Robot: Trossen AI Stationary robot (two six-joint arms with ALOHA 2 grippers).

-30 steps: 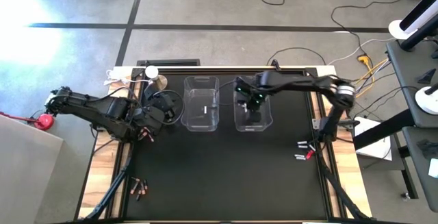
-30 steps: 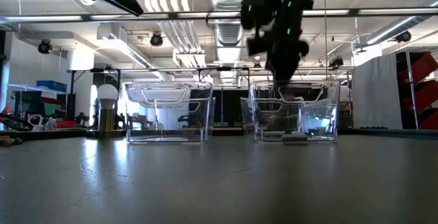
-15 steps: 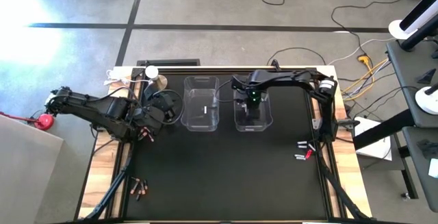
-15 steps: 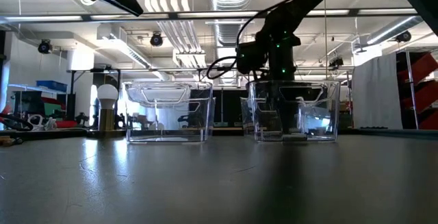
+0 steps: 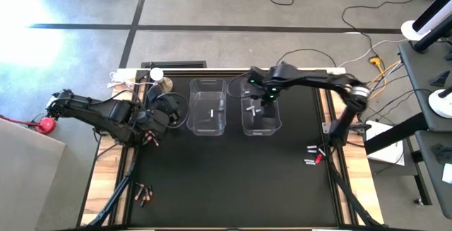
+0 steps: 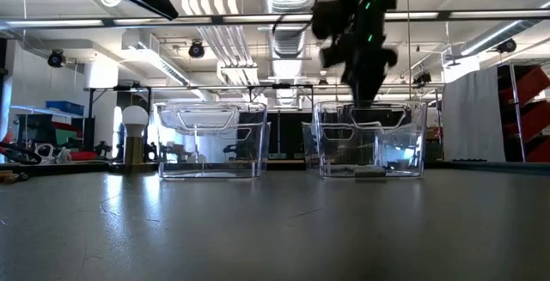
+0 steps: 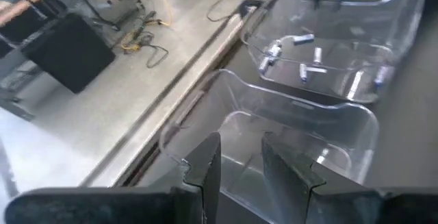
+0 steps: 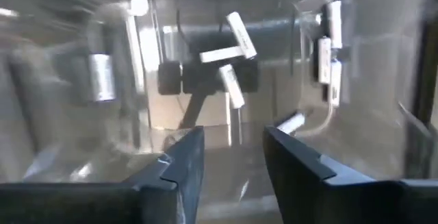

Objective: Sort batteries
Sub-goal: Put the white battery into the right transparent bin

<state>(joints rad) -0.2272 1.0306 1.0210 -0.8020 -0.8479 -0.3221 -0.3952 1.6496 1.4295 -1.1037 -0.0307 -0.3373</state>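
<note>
Right gripper is hovering over the back of the right bin in the high view, with white batteries lying at mixed angles on that bin's floor. One white battery is lying in the left bin, its long axis running toward the table's back edge. Loose batteries are lying near the table's right edge, and copper ones near the front left corner. Left gripper is waiting beside the left bin. Low down, the right gripper is hanging just above the right bin's rim. Through the left wrist camera, its fingers are standing slightly apart with nothing between them. Through the right wrist camera, its fingers are parted and empty, and white batteries are pointing several ways below.
</note>
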